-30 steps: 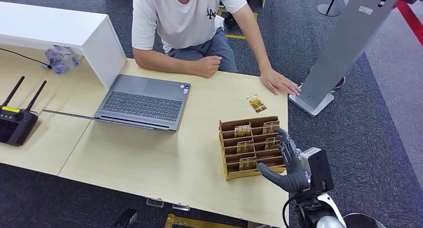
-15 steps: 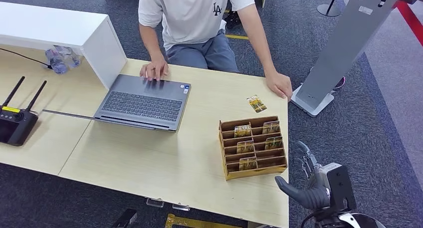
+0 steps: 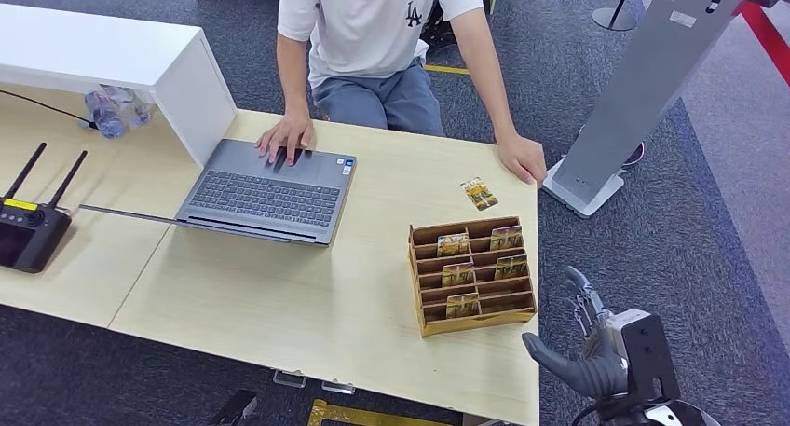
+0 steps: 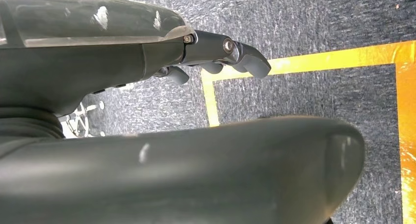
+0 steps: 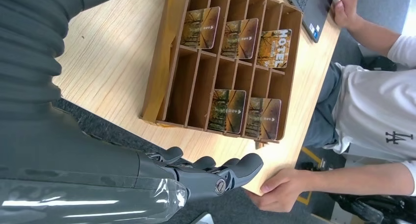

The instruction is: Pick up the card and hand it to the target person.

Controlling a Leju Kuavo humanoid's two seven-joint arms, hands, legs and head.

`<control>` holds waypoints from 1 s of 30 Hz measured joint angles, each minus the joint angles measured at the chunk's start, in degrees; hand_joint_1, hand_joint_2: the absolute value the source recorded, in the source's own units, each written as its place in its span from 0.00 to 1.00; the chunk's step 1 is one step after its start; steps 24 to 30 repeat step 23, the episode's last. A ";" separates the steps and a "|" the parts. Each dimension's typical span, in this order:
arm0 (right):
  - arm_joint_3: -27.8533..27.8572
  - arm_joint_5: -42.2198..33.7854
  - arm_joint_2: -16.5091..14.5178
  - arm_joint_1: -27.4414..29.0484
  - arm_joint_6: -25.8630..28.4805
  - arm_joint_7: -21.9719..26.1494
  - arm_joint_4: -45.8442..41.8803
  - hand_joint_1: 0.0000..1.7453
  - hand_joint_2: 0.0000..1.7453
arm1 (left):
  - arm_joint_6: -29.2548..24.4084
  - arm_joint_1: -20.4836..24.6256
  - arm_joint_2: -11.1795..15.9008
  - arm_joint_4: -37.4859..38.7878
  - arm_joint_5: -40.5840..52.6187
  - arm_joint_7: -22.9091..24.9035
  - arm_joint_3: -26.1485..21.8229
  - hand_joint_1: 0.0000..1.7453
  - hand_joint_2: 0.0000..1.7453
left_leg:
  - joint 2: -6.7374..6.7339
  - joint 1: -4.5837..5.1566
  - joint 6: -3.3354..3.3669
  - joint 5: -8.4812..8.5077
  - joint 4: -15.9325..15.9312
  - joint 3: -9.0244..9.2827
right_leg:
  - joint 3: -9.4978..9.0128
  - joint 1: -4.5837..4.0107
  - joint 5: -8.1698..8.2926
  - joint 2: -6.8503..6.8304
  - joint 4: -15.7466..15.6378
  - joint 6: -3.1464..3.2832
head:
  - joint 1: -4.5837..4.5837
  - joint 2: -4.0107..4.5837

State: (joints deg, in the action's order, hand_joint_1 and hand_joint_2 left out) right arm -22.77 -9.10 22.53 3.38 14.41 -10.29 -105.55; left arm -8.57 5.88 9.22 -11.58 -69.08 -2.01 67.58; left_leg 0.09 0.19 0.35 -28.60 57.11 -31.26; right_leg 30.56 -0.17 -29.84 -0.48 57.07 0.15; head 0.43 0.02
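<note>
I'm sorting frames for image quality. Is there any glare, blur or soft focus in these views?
Head view: even light, sharp; the loose card is too small to read. Right wrist view: the card rack is crisp, with highlights on the right hand cover. Left wrist view: the left hand is near and soft, with glints on its cover; the yellow floor tape glares.

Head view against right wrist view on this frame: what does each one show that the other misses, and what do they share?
Head view alone: the router, the white shelf, the water bottles, the grey stand, and a loose card lying on the table beyond the card holder.

Right wrist view, more clearly: the word HOTEL printed on one card.

Both: the holder with five cards, the person in the white shirt, a corner of the laptop, and the right hand, empty and off the table's edge.
</note>
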 joint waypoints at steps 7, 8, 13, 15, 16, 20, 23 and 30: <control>0.64 0.59 -0.03 0.29 -0.87 -0.22 -0.50 0.00 1.00 | 0.14 0.03 0.00 0.00 0.05 0.00 0.00 0.00 0.00 | 0.00 0.00 0.00 0.00 0.00 -0.01 | 0.00 0.00 0.00 0.00 0.00 0.00 | 0.00 0.00; 0.71 0.62 -0.04 0.30 -1.00 -0.21 -0.54 0.00 1.00 | 0.14 0.03 0.00 0.00 0.05 0.00 0.00 0.00 0.00 | 0.00 0.00 0.00 0.00 0.00 -0.01 | 0.00 0.00 0.00 0.00 0.00 0.00 | 0.00 0.00; 1.06 0.64 -0.07 0.35 -1.43 -0.20 -0.70 0.00 1.00 | 0.14 0.05 0.00 0.00 0.05 0.00 0.00 0.00 0.00 | 0.00 0.00 0.00 0.00 0.00 0.00 | 0.00 0.00 0.00 0.00 0.00 0.00 | 0.00 0.00; 1.10 0.65 -0.08 0.37 -1.48 -0.20 -0.74 0.00 1.00 | 0.14 0.05 0.00 0.00 0.07 0.00 0.00 0.00 0.00 | 0.00 0.00 0.00 0.00 0.00 0.00 | 0.00 0.00 0.00 0.00 0.00 0.00 | 0.01 0.00; 1.13 0.66 -0.09 0.38 -1.49 -0.20 -0.74 0.00 1.00 | 0.14 0.05 0.00 0.00 0.08 0.00 0.00 0.00 0.00 | 0.00 0.00 0.00 0.00 0.00 0.00 | 0.00 0.00 0.00 0.00 0.00 0.00 | 0.01 0.00; 1.22 0.67 -0.09 0.47 -1.50 -0.20 -0.74 0.00 1.00 | 0.14 0.05 0.00 0.00 0.11 0.00 0.00 0.00 0.00 | 0.00 0.00 0.00 0.00 0.00 0.00 | 0.00 0.00 0.00 0.00 0.00 0.00 | 0.01 0.00; 1.26 0.67 -0.09 0.51 -1.54 -0.20 -0.74 0.00 1.00 | 0.14 0.05 0.00 0.00 0.12 0.00 0.00 0.00 0.00 | 0.00 0.00 0.00 0.00 0.00 0.00 | 0.00 0.00 0.00 0.00 0.00 0.00 | 0.01 0.00; 1.26 0.67 -0.09 0.51 -1.54 -0.20 -0.74 0.00 1.00 | 0.14 0.05 0.00 0.00 0.12 0.00 0.00 0.00 0.00 | 0.00 0.00 0.00 0.00 0.00 0.00 | 0.00 0.00 0.00 0.00 0.00 0.00 | 0.01 0.00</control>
